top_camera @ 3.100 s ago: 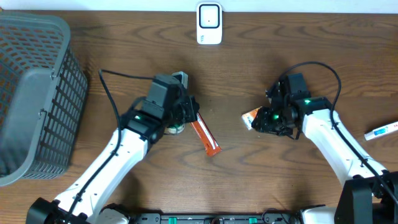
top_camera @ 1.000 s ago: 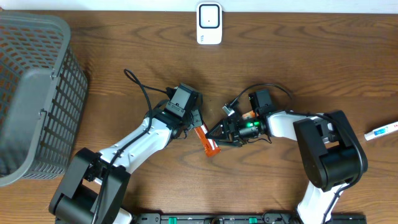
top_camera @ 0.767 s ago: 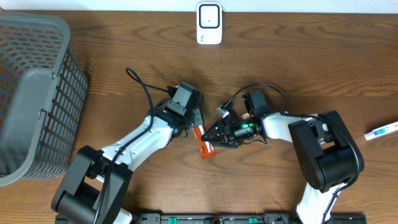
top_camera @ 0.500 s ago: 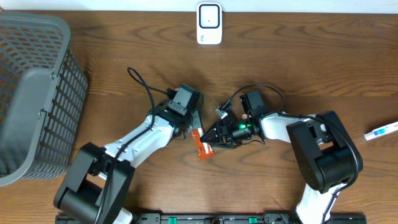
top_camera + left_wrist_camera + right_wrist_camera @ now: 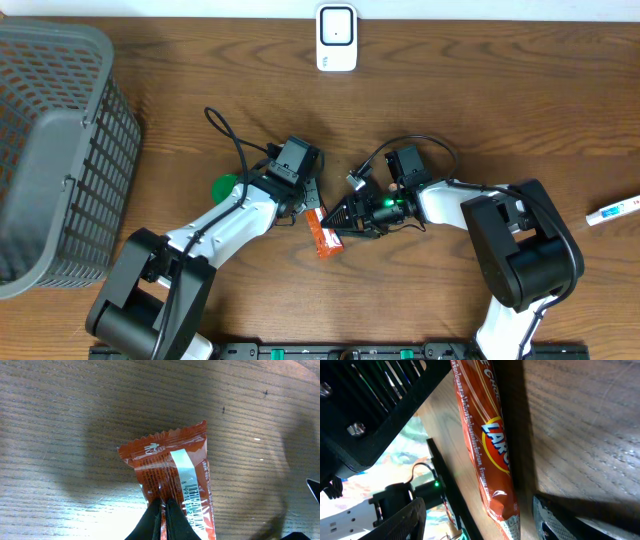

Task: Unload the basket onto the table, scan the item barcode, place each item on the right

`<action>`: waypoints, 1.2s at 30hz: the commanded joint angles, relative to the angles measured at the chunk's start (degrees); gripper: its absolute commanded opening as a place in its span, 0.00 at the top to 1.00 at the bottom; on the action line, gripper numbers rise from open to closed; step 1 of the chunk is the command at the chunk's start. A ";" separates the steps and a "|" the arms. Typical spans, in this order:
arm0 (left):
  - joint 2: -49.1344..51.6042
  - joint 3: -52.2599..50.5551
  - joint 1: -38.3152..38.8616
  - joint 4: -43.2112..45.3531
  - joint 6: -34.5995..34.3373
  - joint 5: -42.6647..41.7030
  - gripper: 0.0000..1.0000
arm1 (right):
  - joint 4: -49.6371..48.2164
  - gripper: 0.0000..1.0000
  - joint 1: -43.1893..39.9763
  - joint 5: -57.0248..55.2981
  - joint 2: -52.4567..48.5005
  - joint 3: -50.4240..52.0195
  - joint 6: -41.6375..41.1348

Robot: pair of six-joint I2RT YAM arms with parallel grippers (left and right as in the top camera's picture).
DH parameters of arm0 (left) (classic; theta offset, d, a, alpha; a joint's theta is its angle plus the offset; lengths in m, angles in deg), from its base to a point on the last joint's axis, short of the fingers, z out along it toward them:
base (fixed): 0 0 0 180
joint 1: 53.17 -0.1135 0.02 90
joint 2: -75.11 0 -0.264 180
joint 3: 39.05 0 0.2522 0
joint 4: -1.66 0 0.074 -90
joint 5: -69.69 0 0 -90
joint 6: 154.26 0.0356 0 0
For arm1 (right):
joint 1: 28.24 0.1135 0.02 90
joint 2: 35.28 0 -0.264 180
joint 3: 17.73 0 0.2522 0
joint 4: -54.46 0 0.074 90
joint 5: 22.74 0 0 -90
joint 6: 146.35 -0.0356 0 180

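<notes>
**SNACK BAR: POSITION & GRIP**

Orange snack bar sits at worktop ctr. L gripper is pinched tight on the wrapper, barcode side up, digits "8 99…" legible. R gripper has jaws wide, bar between them. Logo partly legible: "LAR…".

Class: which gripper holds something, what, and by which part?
The left gripper pinches the orange snack bar by its back seam, beside the barcode; right gripper is open, empty.

Table: dark brown wood grain, spreads to the left, right and front of the scanner.
Far edge: pale strip just behind the scanner; wall or floor, cannot tell.
Light: soft-edged shadows on the wood; faint sheen in the left wrist view.
</notes>
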 commanded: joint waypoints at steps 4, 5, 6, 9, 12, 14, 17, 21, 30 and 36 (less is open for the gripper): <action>2.36 -1.64 -0.72 -1.29 0.42 1.64 0.93 | 0.74 0.29 4.00 -20.09 -4.37 2.69 -2.29; 2.36 -1.64 -0.72 -1.29 0.28 1.62 0.93 | 0.31 0.29 4.70 -20.22 -4.37 2.69 -2.67; 2.36 -1.64 -0.72 -1.29 0.28 1.62 0.93 | -0.15 0.29 5.33 -20.35 -4.37 2.69 -3.34; 2.36 -1.64 -0.72 -1.31 0.31 1.62 0.93 | -1.01 0.29 7.34 -22.93 -4.37 2.69 -5.46; 2.36 -1.64 -0.70 -1.31 0.28 1.60 0.93 | -1.33 0.34 8.04 -25.66 -4.37 2.69 -7.63; 2.36 -1.64 -0.72 -1.31 0.26 1.38 0.93 | -2.21 0.39 8.02 -26.08 -4.37 2.69 -8.61; 2.36 -1.64 -0.70 -1.33 0.07 1.16 0.93 | -3.17 0.49 7.98 -27.87 -4.39 2.69 -11.02; 2.36 -1.64 -0.70 -1.36 0.09 1.14 0.92 | -4.35 0.63 8.15 -31.95 -4.39 2.69 -14.78; 2.36 -1.64 -0.70 -1.38 0.09 1.14 0.93 | -9.73 0.91 8.17 -32.06 -4.39 2.69 -14.21; 2.36 -1.64 -0.70 -1.38 0.11 0.96 0.92 | -10.03 0.99 8.20 -30.84 -4.39 2.69 -13.03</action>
